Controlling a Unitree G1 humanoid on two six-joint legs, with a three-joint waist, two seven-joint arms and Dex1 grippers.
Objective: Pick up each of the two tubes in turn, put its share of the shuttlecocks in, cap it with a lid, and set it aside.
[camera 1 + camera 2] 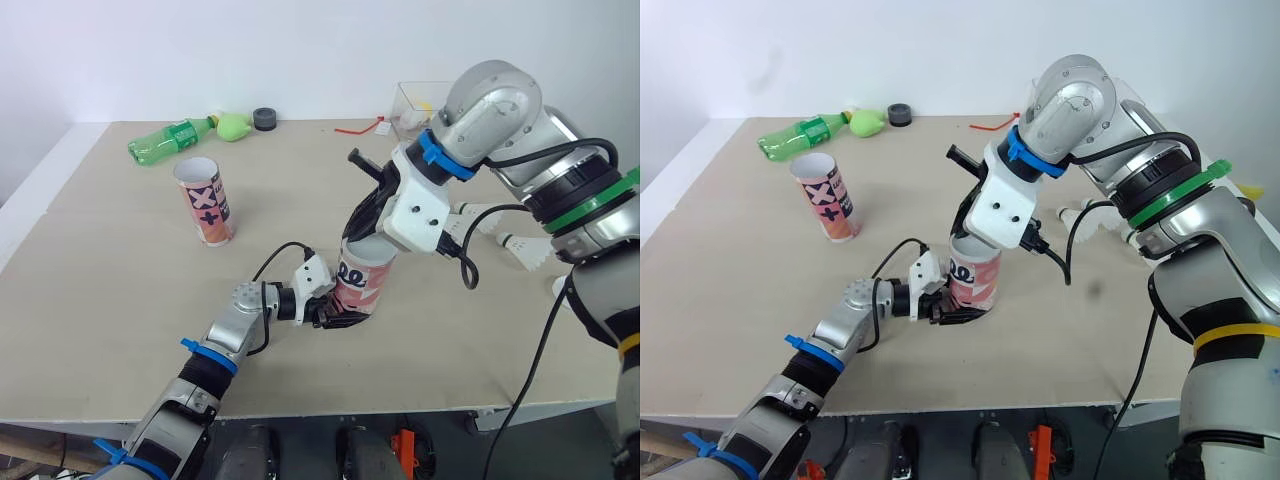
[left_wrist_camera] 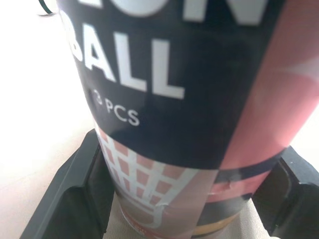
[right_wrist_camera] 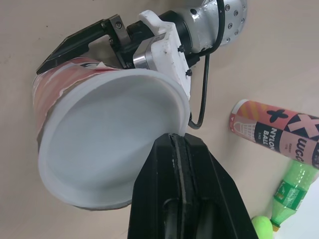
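The pink and navy cardboard tube [image 1: 362, 278] stands near the middle of the beige table [image 1: 110, 300], its long axis almost vertical and its lidded end up. The left gripper [image 1: 342, 314] clamps its base from 8 o'clock. The right gripper [image 3: 177, 144], fingers pressed together, is at its rim. A second patterned tube [image 1: 205, 202] stands well apart at 10 o'clock.

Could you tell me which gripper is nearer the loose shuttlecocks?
Right. The right gripper is at the lid on the tube, nearer the shuttlecocks; the left gripper clamps that tube's base, farther left.
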